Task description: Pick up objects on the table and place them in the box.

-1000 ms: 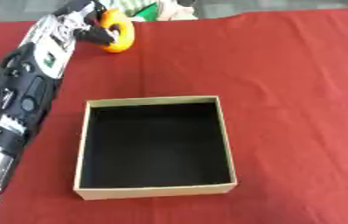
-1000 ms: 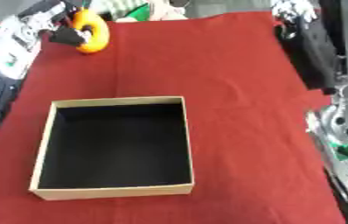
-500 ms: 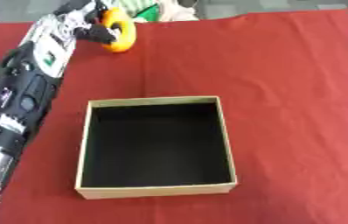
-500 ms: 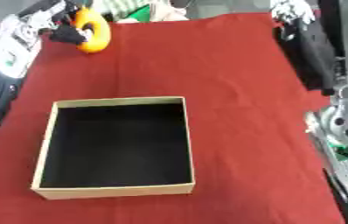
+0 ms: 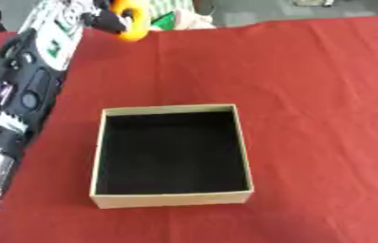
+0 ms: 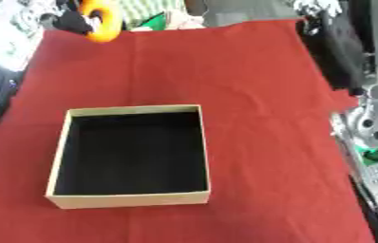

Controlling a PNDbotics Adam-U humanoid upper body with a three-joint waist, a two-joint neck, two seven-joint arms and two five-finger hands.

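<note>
An orange ring (image 5: 132,26) hangs at the far left of the red-covered table (image 5: 308,71), with my left hand (image 5: 101,19) shut on it; dark fingers pass through its hole. My left arm (image 5: 26,90) stretches along the table's left side up to it. An open cardboard box (image 5: 172,200) with a black inside stands mid-table, nothing in it. My right hand (image 6: 315,6) and arm show large along the right side.
Green and white things (image 5: 169,18) lie just past the far edge, behind the ring. My right arm (image 6: 346,57) and its silver joint (image 6: 377,124) fill the right side. Bare red cloth surrounds the box.
My left hand has lifted the orange ring a little, up and away toward the far edge. The box and the right arm have stayed put.
</note>
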